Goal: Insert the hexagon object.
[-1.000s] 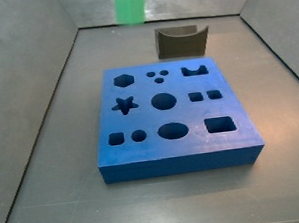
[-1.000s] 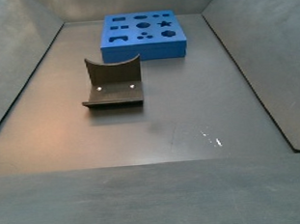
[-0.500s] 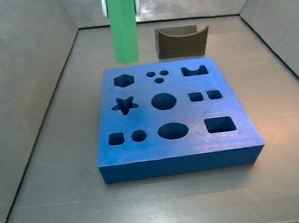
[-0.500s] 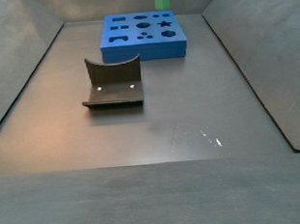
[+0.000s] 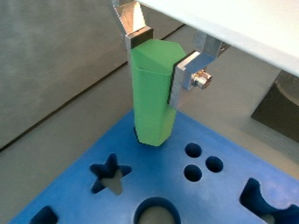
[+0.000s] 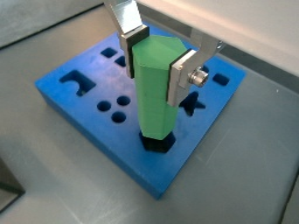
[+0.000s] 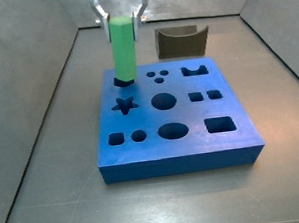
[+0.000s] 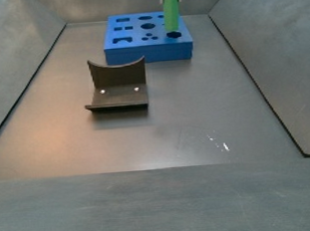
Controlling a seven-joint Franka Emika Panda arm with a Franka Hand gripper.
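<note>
Green rod at the hexagon hole

The tool (image 6: 158, 59) clamps the upright green rod (image 6: 156, 92), its tip just above the blue board's (image 6: 93, 122) corner hole; slight twist or tilt could jam it.

The hexagon object (image 7: 124, 48) is a long, thin, bright green rod with flat sides. It stands straight up. Its bottom end is just above the six-sided hole at a corner of the blue board (image 7: 184, 155). The gripper (image 5: 159, 51) is over the board, its two silver fingers pressing the rod's top part.
</note>
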